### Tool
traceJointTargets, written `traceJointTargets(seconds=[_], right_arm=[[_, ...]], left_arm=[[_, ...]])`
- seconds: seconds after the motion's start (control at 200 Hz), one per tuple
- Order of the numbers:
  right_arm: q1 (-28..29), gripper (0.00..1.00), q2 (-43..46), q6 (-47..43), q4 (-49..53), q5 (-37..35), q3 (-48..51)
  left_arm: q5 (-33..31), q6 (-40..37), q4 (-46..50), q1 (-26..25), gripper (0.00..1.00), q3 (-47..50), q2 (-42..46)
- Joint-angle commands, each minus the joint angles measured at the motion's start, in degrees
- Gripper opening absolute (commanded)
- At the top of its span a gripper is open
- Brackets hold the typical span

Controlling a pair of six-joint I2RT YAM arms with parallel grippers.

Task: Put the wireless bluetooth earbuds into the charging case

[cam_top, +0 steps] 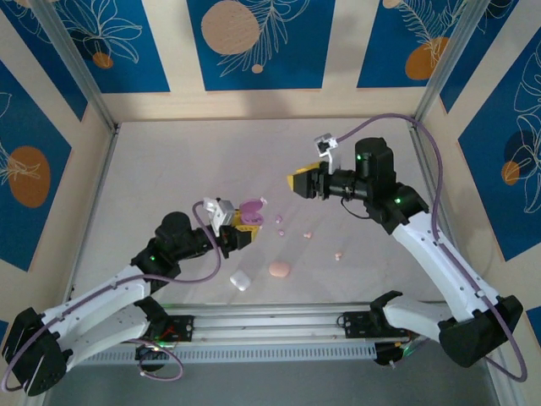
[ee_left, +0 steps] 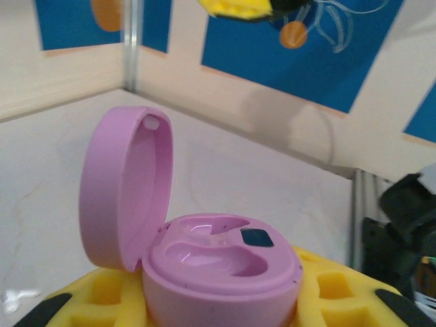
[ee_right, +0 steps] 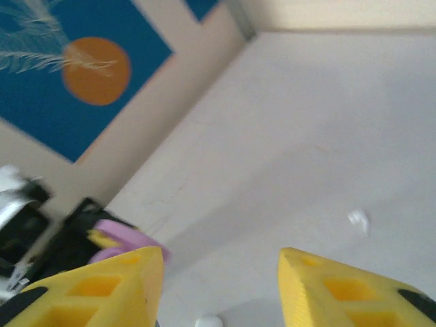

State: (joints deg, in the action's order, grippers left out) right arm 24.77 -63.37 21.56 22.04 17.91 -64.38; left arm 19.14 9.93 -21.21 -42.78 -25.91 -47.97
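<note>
A: Task things first. How do the earbuds look?

B: The earbuds [cam_top: 308,234] are tiny and glossy, pale pink and lilac. They lie loose on the surface [cam_top: 169,169], strung out to the right of the charging case [cam_top: 251,211]. Two sit just beside it, two farther right, none touching. They are too small to make out their shape.

A: And the case itself?

B: Lilac, pebble-round, open. In the left wrist view the lid [ee_left: 122,191] stands upright on the left of the base. Two moulded wells face up, with a dark rectangular patch [ee_left: 257,237] beside them. Any mark on it is too small to read.

A: Grippers?

B: The left gripper [cam_top: 245,224] pinches the base of the case between its yellow fingers [ee_left: 327,286]. The right gripper [cam_top: 297,182] hangs beyond the case and to its right, apart from it. Its yellow fingers [ee_right: 102,286] are spread, and bare surface shows through the gap.

A: Edges, room to move?

B: Wide bare surface runs beyond and to the left of the case, up to the wall panels [cam_top: 254,42]. These are blue with white leaf drawings and orange discs, with metal posts [cam_top: 76,68] at the corners. Nearer than the case sit a white case [cam_top: 240,280] and a pink case [cam_top: 279,269], both closed and apart from each other. In front of them a rail [cam_top: 270,326] marks the near edge.
</note>
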Motion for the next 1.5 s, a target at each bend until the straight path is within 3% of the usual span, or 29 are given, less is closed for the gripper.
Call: traceJointTargets(seconds=[0.0,0.13,0.35,0.65,1.055,1.496], right_arm=[[-2.1,0.44,-6.0,9.5,9.4,-5.1,3.9],[-1.1,0.34,-15.5,10.2,12.4,-4.3,3.5],[5.2,0.33,-27.5,11.0,12.9,-8.8,2.3],[6.2,0.27,-37.6,8.6,14.2,-11.9,-1.7],[7.0,0.27,-44.7,5.9,15.1,-10.7,-6.1],[8.7,0.27,-45.0,5.8,15.6,-11.1,-4.7]], left_arm=[[-5.5,-1.6,-3.1,-0.2,0.24,0.9,3.7],[-6.4,-2.3,-1.0,-0.2,0.24,1.0,6.8],[-6.7,-2.5,2.8,-0.1,0.25,0.7,11.6],[-5.4,-2.0,5.2,-0.2,0.25,-0.7,13.5],[-5.5,-1.6,5.9,-0.2,0.25,-1.0,13.7],[-5.3,-0.9,5.9,-0.2,0.26,-1.2,13.5]])
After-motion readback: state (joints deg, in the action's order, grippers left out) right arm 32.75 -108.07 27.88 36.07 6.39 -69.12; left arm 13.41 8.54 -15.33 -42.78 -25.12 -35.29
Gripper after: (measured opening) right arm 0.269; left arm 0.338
